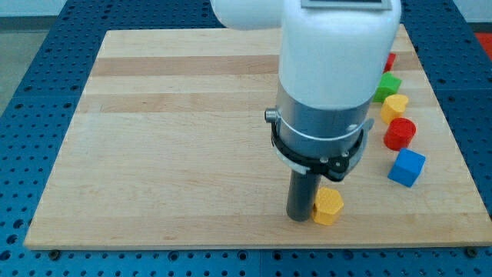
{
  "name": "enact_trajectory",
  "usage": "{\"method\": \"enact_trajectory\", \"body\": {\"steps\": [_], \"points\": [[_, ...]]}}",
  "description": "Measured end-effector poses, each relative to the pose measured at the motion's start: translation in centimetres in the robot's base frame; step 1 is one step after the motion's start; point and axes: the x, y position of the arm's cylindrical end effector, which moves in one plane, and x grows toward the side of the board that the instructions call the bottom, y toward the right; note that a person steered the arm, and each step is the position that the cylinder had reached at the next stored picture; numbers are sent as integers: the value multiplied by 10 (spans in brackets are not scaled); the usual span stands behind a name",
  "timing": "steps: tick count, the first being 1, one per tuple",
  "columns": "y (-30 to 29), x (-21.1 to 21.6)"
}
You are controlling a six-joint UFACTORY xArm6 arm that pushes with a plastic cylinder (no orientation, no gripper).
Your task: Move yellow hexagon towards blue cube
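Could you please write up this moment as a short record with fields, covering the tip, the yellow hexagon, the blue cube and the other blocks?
tip: my tip at the view's bottom, against the left side of the yellow hexagon
target: blue cube, up and to the view's right of the hexagon, apart from it
other blocks: red cylinder, yellow heart-like block, green block, red block partly hidden by the arm, in a column above the cube
surface: wooden board

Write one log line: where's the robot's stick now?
my tip: touching yellow hexagon on its left | blue cube: up-right, apart | push: not finished
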Motion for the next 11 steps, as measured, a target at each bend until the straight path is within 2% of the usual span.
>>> {"method": "enact_trajectory", "body": {"steps": [1,3,11], "points": [[0,10],[0,-2],[124,-4]]}}
